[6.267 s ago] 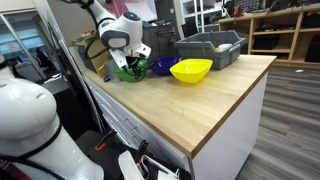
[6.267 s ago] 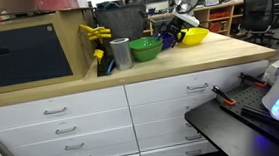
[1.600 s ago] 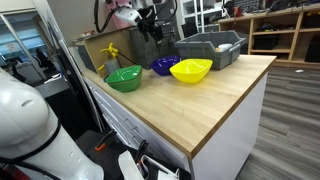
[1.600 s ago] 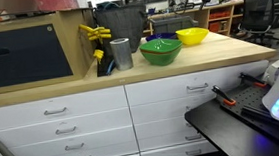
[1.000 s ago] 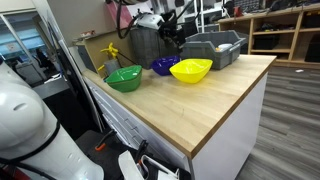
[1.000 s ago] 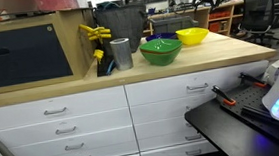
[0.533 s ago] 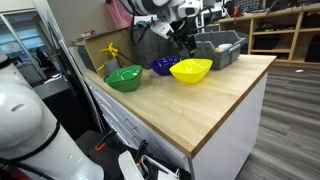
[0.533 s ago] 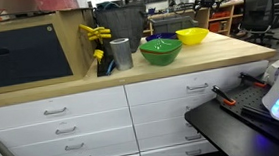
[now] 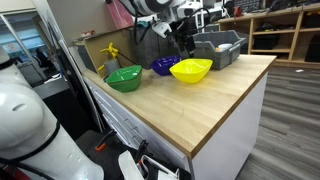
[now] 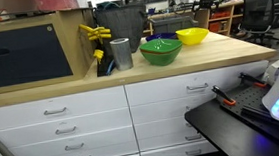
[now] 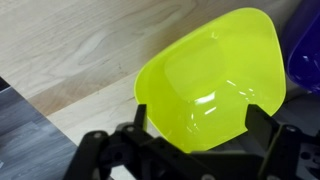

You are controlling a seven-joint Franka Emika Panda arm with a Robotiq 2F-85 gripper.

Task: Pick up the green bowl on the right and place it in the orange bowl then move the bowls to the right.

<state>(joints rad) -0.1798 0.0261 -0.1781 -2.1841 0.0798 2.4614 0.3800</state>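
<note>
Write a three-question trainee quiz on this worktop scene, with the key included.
1. Fill in: in an exterior view, the small dark blue round bowl sits between the bright green round plastic bowl and the ____ bowl.
2. Which object fills the wrist view? A) the glossy yellow round plastic bowl B) the green bowl C) an orange bowl
3. True or false: the gripper is open and holds nothing.
Key: 1 yellow; 2 A; 3 true.

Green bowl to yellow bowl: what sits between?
The dark blue bowl, set slightly back, between the green bowl and yellow bowl, in an exterior view.
</note>
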